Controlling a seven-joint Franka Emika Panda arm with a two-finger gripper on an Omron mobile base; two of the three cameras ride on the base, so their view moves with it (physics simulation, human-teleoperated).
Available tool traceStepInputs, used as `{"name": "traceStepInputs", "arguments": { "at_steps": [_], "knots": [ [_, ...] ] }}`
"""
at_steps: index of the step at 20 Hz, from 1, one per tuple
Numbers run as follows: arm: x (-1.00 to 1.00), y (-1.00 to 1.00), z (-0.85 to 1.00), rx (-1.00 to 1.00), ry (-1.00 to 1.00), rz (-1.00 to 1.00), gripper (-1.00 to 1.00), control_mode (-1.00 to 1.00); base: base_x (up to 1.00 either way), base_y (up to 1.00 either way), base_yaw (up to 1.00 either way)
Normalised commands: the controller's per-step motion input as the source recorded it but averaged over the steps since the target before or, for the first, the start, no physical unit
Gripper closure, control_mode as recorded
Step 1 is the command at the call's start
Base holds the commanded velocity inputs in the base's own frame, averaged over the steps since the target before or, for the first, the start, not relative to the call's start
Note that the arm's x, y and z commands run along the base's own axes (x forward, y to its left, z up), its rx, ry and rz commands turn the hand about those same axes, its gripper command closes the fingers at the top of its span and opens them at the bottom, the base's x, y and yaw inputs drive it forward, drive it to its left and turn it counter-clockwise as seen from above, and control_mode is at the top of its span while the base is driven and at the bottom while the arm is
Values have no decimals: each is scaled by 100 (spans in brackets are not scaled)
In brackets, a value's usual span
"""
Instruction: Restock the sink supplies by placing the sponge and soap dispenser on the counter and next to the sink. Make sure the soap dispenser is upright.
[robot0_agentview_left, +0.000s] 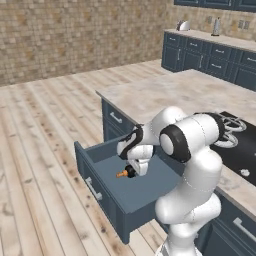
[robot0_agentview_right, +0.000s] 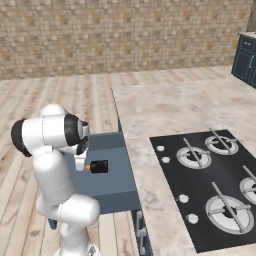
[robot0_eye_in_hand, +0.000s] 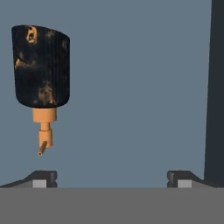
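The soap dispenser (robot0_eye_in_hand: 42, 65), a rounded black bottle mottled with orange and topped by an orange pump, is shown lying on its side on the smooth blue-grey floor of an open drawer (robot0_agentview_left: 100, 192). The gripper (robot0_eye_in_hand: 112, 177) is held above the drawer, jaws spread wide and empty, the bottle lying off to one side of them. A marbled beige worktop (robot0_agentview_right: 150, 107) with a black gas hob (robot0_agentview_right: 210, 185) is seen beside the drawer.
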Motion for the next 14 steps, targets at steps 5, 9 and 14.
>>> {"name": "traceStepInputs", "arguments": {
  "at_steps": [5, 9, 14],
  "knots": [
    [37, 0, -14, 0, 13, 0, -100, -100, 0, 0, 0],
    [33, 4, -26, 0, 13, 0, -100, -100, 0, 0, 0],
    [31, 11, -31, 0, 11, 0, -100, -100, 0, 0, 0]
  ]
}}
